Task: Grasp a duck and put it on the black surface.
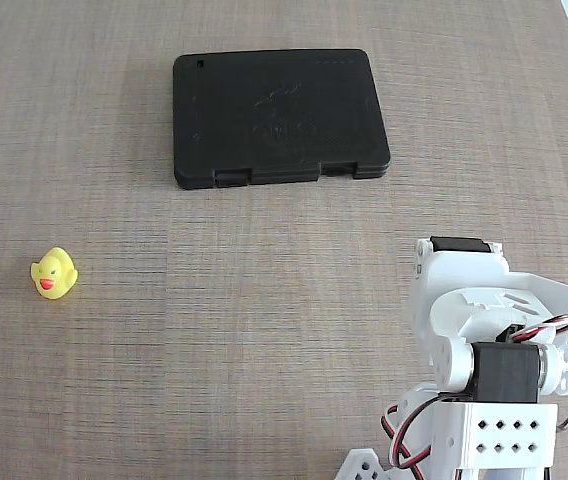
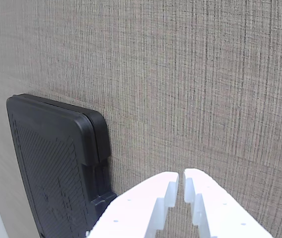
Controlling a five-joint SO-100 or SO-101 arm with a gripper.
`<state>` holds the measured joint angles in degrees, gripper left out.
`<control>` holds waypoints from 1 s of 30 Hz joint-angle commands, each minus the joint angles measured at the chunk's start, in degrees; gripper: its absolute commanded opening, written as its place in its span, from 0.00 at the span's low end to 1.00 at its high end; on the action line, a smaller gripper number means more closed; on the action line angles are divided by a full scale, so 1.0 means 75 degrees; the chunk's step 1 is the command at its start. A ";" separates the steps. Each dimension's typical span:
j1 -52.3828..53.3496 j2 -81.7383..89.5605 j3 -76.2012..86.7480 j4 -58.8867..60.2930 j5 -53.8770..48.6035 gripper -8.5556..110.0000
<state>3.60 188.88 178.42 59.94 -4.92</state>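
Fixed view, looking down on a wood-grain table (image 1: 264,330). A tiny yellow duck (image 1: 53,273) with a red-orange beak sits near the left edge, upright, with bare table all round it. The black surface (image 1: 279,117), a flat matte case with rounded corners and two latch tabs on its near edge, lies toward the top centre, well apart from the duck. The white robot arm (image 1: 489,370) is folded up at the lower right, with red and black wires at its base; its fingertips are not visible in this view. Nothing lies on the case.

Wrist view, taken from the arm itself. The gripper (image 2: 182,184) enters from the bottom edge, its two white fingers nearly pressed together, only a thin slit between the tips. It holds nothing and its tips seem clear of the table. To its left the black surface (image 2: 51,163) appears as a dark slab with its latch edge facing the fingers. The duck is not in this picture.

Judging by this layout, the task is at its very start: the reach toward the duck looks not yet made. The next move calls for swinging the arm across toward the duck on the left of the fixed view, spreading the fingers wide enough to straddle it, then lowering around its body.
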 commanded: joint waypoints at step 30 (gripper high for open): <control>-0.0035 -0.1746 -0.1969 -0.0105 0.0656 0.08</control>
<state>3.60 185.10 172.35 59.94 -0.18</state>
